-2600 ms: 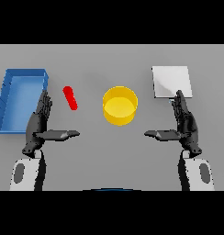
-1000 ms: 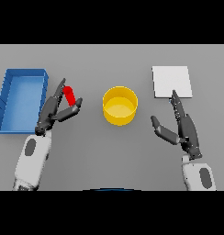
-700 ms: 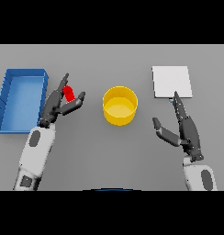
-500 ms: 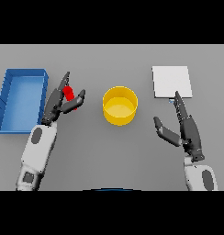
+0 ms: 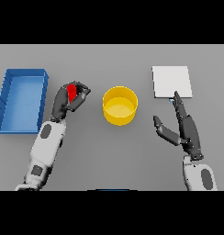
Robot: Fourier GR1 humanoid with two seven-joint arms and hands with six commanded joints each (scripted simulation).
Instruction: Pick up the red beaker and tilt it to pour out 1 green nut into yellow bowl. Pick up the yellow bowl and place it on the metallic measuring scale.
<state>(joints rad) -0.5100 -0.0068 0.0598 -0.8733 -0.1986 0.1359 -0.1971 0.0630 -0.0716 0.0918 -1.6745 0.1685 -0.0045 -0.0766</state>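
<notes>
Gripping red beaker [image 5: 71, 91] with left hand [image 5: 68, 101], fingers curled round it, left of centre beside yellow bowl [image 5: 120, 106]; carry it over the bowl's rim, tilt slowly so one nut drops; right hand [image 5: 185, 128] idle, spread, lower right

Table [image 5: 109, 160]: flat matt grey, smooth. Red beaker [image 5: 71, 91]: plain matt, plastic-like. Yellow bowl [image 5: 120, 106] at centre: smooth, slight sheen inside. Blue tray [image 5: 22, 77], far left: smooth plastic look. Scale [image 5: 171, 81], far right: pale grey-white plate, matt. Hands dark, dull; arm shells white w/ soft gloss.
</notes>
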